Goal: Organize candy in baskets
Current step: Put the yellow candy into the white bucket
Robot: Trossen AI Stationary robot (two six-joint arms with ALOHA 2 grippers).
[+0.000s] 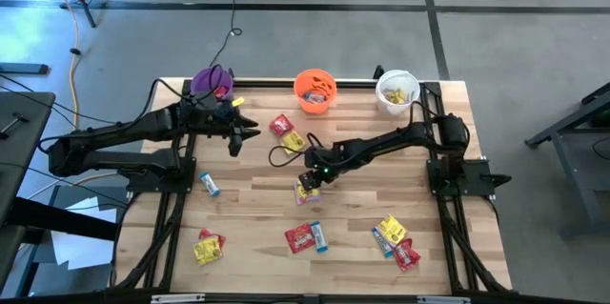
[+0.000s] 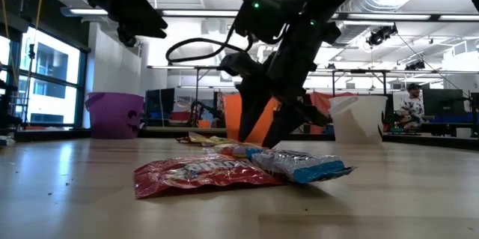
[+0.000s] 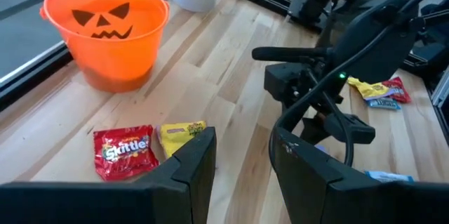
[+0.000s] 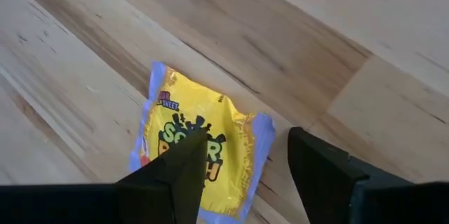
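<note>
A: Right gripper, position? 
B: Centre of the high view, pointing down at the table. Wrist view shows its 2 fingers spread apart, nothing between them, directly over a yellow packet lying flat on the wood. One finger overlaps the packet's edge in that view; contact cannot be confirmed.

A: Left gripper? 
B: Left of centre in the high view, raised off the table, near the purple bucket. Fingers parted, empty.

A: Buckets? 
B: 3 along the top edge of the table in the high view: purple at upper left, orange bucket in the middle with the dark face mark visible from the left wrist, white bucket at upper right. Orange and white each show some candy inside.

A: Loose candy? 
B: A red packet and a yellow one side by side below the orange bucket. 1 blue-and-white bar at mid left. Yellow and red packets at lower left. A red packet with a blue bar touching it at lower centre. A mixed cluster at lower right.
</note>
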